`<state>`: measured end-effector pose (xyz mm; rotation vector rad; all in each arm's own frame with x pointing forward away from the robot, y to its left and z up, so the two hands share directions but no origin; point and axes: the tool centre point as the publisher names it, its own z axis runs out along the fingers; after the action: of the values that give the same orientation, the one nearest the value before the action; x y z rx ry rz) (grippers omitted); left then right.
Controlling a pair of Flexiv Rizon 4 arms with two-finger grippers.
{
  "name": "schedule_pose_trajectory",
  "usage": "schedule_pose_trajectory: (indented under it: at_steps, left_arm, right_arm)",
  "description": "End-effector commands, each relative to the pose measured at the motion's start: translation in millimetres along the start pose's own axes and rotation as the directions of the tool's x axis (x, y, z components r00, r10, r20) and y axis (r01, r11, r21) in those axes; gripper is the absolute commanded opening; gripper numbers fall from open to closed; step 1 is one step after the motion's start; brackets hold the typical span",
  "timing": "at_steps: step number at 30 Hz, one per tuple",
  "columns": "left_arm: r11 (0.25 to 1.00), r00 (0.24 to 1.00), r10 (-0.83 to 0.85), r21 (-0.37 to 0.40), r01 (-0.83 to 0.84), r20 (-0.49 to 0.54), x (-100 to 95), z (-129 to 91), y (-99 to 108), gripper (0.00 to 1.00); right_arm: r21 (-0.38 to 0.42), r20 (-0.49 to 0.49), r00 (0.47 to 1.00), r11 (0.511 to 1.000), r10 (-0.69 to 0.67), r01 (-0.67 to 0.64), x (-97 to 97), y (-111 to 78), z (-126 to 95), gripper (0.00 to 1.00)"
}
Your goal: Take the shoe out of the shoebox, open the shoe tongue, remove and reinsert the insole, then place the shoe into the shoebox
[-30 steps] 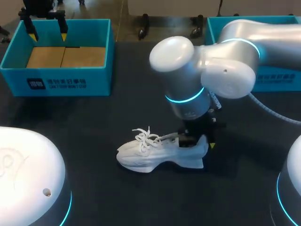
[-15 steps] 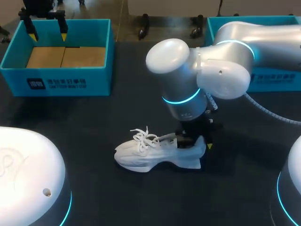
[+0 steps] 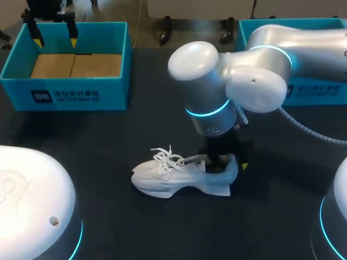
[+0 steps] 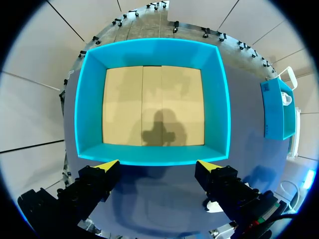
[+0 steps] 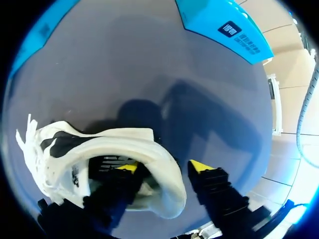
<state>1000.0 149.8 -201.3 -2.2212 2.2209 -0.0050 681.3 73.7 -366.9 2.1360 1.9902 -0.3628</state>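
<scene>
The shoe (image 3: pixel 181 177) stands on its sole on the dark surface (image 3: pixel 108 141), toe toward my left side, laces loose. The right pincer (image 5: pixel 164 166) is letting go of the heel wall, one tip inside the opening and one outside, probably having set the shoe down for work on the tongue and insole. The right arm (image 3: pixel 238 81) bends steeply down over it. Farther off, the left pincer (image 4: pixel 157 165) hangs wide and empty above the blue box (image 4: pixel 152 45), likely parked out of the way.

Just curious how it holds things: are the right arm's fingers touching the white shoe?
Not touching. The right wrist view shows the fingers straddling the heel of the shoe, one inside and one outside, opened away from it.
</scene>
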Motion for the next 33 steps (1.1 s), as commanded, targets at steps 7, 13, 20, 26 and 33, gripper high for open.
schedule_pose_trajectory:
  at_steps: [7,13,20,26,33]
  left_arm:
    - [1.000,1.000,0.000,-0.002,0.000,0.001,-0.1,-0.8,0.0,1.00]
    - [1.000,1.000,0.000,-0.002,0.000,0.001,-0.1,-0.8,0.0,1.00]
    - [1.000,1.000,0.000,-0.002,0.000,0.001,-0.1,-0.8,0.0,1.00]
    - [1.000,1.000,0.000,-0.002,0.000,0.001,-0.1,-0.8,0.0,1.00]
    - [1.000,1.000,0.000,-0.002,0.000,0.001,-0.1,-0.8,0.0,1.00]
  right_arm:
    - [-0.026,-0.180,0.981,0.997,-0.078,0.075,-27.7,-8.9,-29.3,1.00]
    - [-0.087,-0.395,0.892,0.975,-0.221,0.203,-51.1,-4.8,-48.9,1.00]
    - [-0.220,-0.556,0.708,0.898,-0.436,0.380,-67.9,0.3,-58.0,1.00]
    - [-0.453,-0.587,0.414,0.706,-0.696,0.544,-62.5,-1.3,-60.2,1.00]
    - [-0.410,-0.489,0.444,0.648,-0.750,0.642,-51.2,-0.2,-56.3,1.00]
